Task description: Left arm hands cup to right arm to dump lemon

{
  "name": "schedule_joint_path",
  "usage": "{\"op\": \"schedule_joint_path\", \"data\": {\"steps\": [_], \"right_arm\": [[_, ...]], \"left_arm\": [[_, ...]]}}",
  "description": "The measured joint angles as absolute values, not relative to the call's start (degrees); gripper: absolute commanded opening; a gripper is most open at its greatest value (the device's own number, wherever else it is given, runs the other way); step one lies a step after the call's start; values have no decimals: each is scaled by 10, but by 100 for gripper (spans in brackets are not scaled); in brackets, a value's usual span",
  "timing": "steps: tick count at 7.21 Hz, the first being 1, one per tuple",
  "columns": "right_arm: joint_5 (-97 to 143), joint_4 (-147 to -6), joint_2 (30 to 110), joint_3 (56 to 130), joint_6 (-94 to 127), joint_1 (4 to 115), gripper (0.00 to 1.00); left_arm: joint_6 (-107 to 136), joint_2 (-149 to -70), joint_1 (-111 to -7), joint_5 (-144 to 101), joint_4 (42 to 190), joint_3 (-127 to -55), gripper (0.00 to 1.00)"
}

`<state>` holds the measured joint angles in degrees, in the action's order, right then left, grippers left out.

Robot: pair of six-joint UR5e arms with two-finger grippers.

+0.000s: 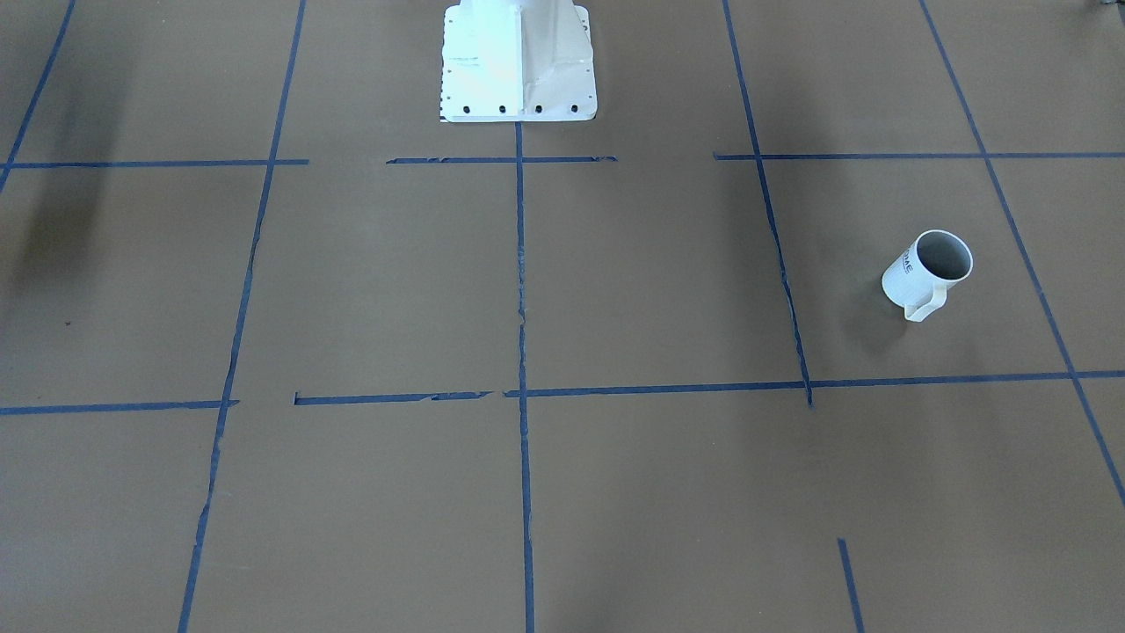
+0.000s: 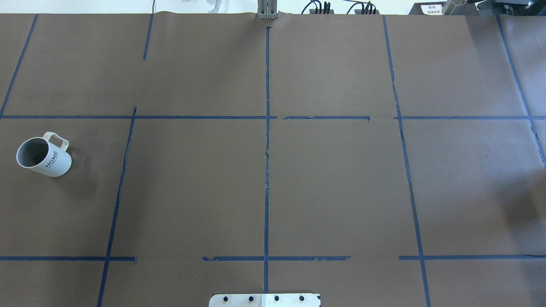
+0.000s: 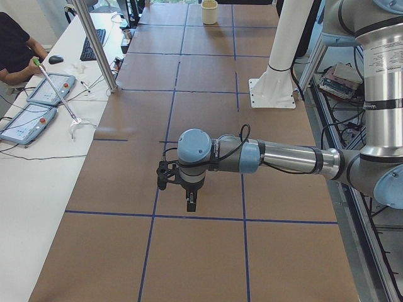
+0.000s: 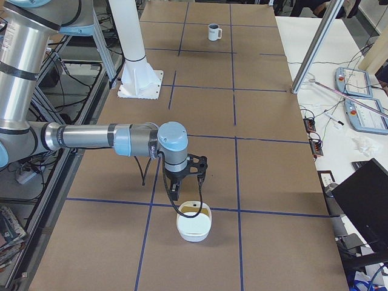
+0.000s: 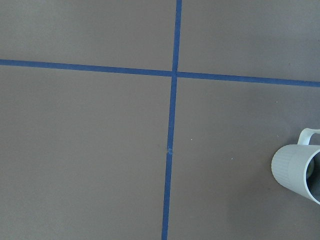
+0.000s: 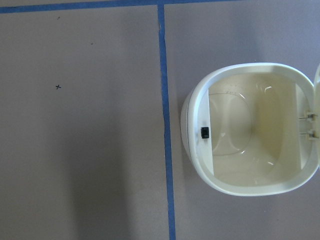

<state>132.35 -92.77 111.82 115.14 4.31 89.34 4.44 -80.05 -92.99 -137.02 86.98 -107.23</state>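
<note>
I find the cup (image 2: 51, 161) upright near the table's (image 2: 341, 192) left edge, ungripped. Left gripper (image 3: 191, 204) and right gripper (image 4: 174, 193) hang over it; whether either is open, I cannot tell.

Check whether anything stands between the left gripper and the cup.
Nothing visible does. The cup stands on the brown table with only flat blue tape lines around it in the overhead and left wrist views. The left gripper hangs above the table; the cup does not show in that side view.
</note>
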Motion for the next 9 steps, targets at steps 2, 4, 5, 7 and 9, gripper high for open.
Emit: {"op": "schedule_joint_path", "data": {"steps": [2,4,5,7,9], "right_arm": [[1325,-927,1116,1150,43,893,100],[1328,-927,1115,1149,45,892,100],[1330,-926,1115,1149,46,891,100],[1352,-926,1115,1148,47,891,100],[1371,-923,1115,1148,48,890,100]], "left_arm": [[39,-796,-926,-1370,884,-1074,100],[37,-793,-925,-1369,889,-1068,100],[37,-793,-925,-1368,889,-1065,100],[38,-790,-925,-1369,890,-1065,100],[35,-775,-923,-1370,908,-1065,100]]}}
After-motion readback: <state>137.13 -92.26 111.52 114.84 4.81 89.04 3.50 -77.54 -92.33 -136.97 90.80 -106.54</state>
